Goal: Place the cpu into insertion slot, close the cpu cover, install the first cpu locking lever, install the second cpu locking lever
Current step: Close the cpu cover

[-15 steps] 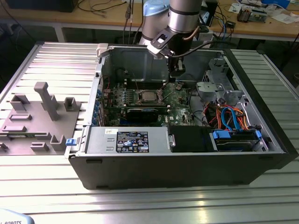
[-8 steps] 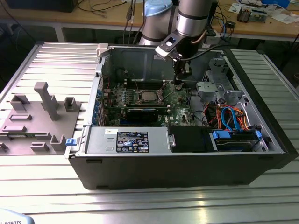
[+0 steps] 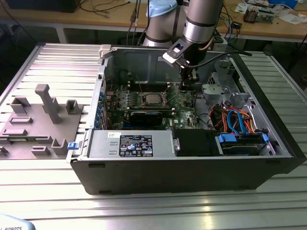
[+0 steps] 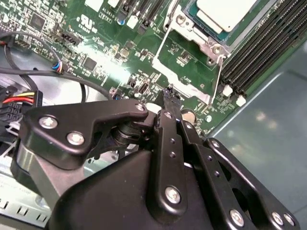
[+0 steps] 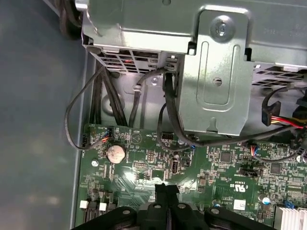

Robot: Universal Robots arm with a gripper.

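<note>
Pressed together at the gripper (image 4: 169, 98), tip against tip, with nothing pinched between in either wrist view. Poised just above the green motherboard (image 5: 139, 175), aimed at a patch of small components near the cpu cover (image 4: 194, 37) rather than at the cover itself. Probably kept narrow to slip among connectors and push with a fine point, not to carry. Just beyond the tips, running along the cover's edge, a thin wire lever (image 4: 217, 79); latched or free, impossible to tell. In its socket, seated with dull silver top up, the cpu (image 4: 225, 10), uncovered, the cover still raised open. Past that, rows of memory slots (image 4: 261, 45), then the bare case wall (image 4: 268, 143). In the exterior view, down inside the open case (image 3: 192, 167), to the exterior view's right of the chip. On the other side, crowded: black cables (image 5: 169, 115) drooping from under the drive cage (image 5: 218, 72) onto the board, a coin cell (image 5: 115, 153) near the board's edge. Open room mostly straight up and across the board toward the cover; little toward the cage and cables.
</note>
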